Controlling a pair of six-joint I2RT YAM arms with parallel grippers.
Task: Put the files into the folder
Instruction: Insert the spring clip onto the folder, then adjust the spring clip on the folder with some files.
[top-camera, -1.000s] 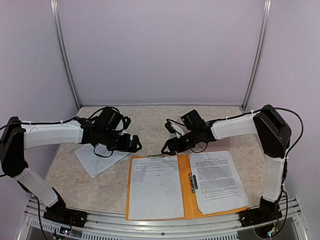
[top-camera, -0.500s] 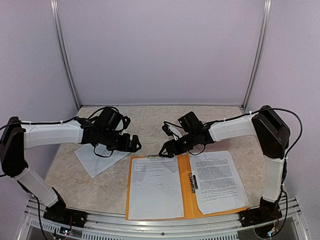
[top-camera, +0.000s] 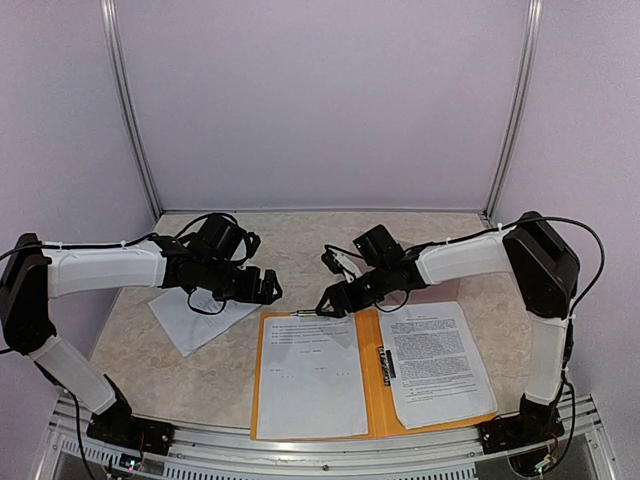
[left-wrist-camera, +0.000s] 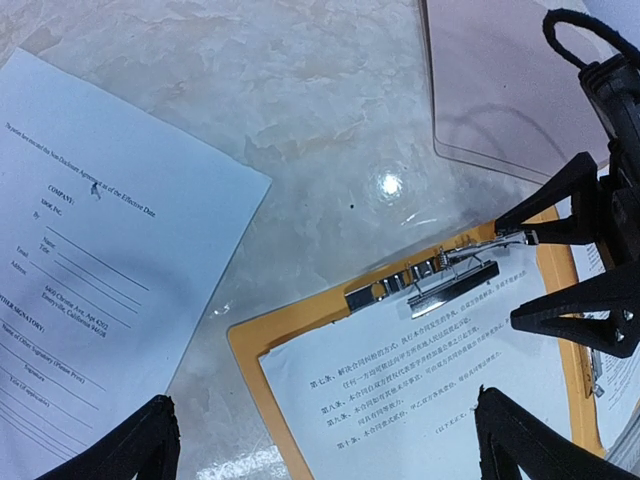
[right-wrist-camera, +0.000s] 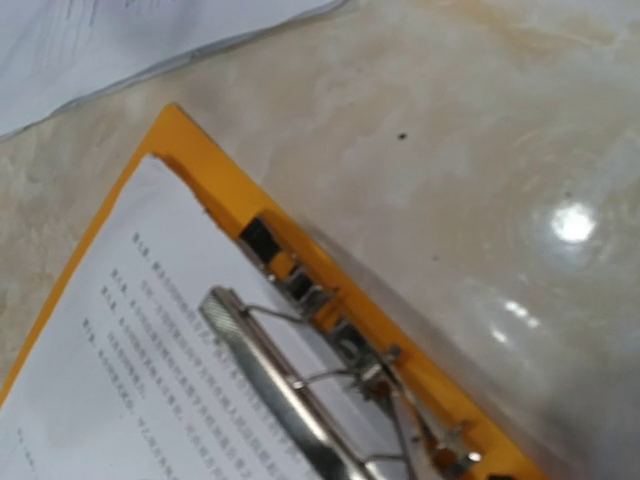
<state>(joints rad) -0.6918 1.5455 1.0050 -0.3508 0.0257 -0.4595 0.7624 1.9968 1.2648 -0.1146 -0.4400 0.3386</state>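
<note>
An orange folder (top-camera: 368, 385) lies open at the table's front middle. One white printed file (top-camera: 310, 375) lies on its left half under the metal clip (left-wrist-camera: 430, 282). A second file (top-camera: 435, 360) lies over the right half. A third file (top-camera: 195, 315) rests on the table to the left, partly under my left arm. My left gripper (top-camera: 268, 288) hovers open above the folder's top left corner, holding nothing. My right gripper (top-camera: 330, 300) is open at the clip, the wire lever's end between its fingers (left-wrist-camera: 560, 205). The right wrist view shows the clip (right-wrist-camera: 300, 385), not its own fingers.
A clear taupe cover sheet (left-wrist-camera: 500, 90) lies on the marble table behind the folder. Purple walls and metal posts close in the back and sides. The arm bases stand at the near corners.
My right gripper has moved a little left, toward the clip at the folder's top edge, and its jaws have narrowed slightly. The left arm and the papers have not moved.
</note>
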